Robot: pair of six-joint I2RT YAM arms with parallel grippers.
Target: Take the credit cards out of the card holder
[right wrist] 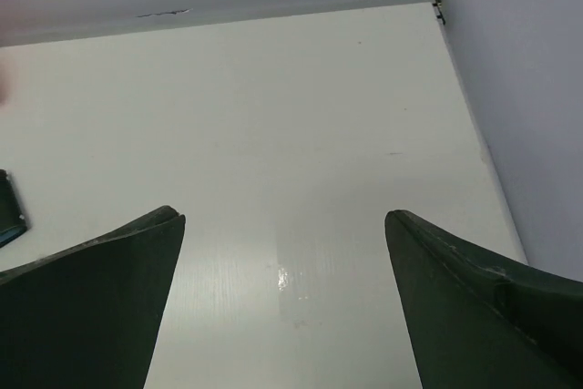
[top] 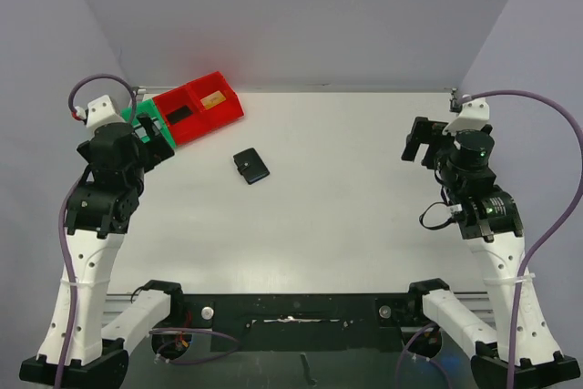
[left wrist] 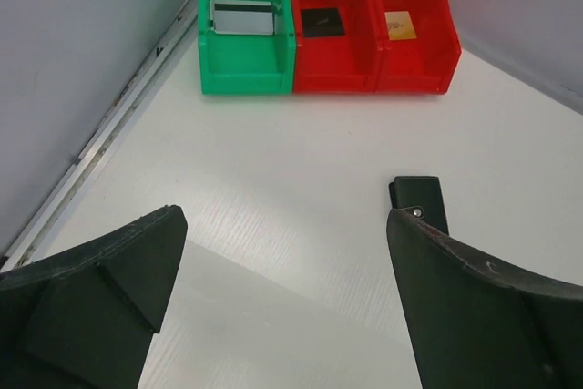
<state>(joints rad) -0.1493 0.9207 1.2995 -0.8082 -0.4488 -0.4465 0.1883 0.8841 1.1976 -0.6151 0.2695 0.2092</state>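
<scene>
Elbows bent, both arms hover at opposite table (top: pixel 346 216) edges, left gripper (top: pixel 155 134) and right gripper (top: pixel 417 141) spread wide, empty; card holder (top: pixel 250 166) between.

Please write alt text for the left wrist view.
A green bin holds a grey card; two red bins beside it hold a black card and a gold card. A black wallet lies nearer, by the open left gripper.
</scene>
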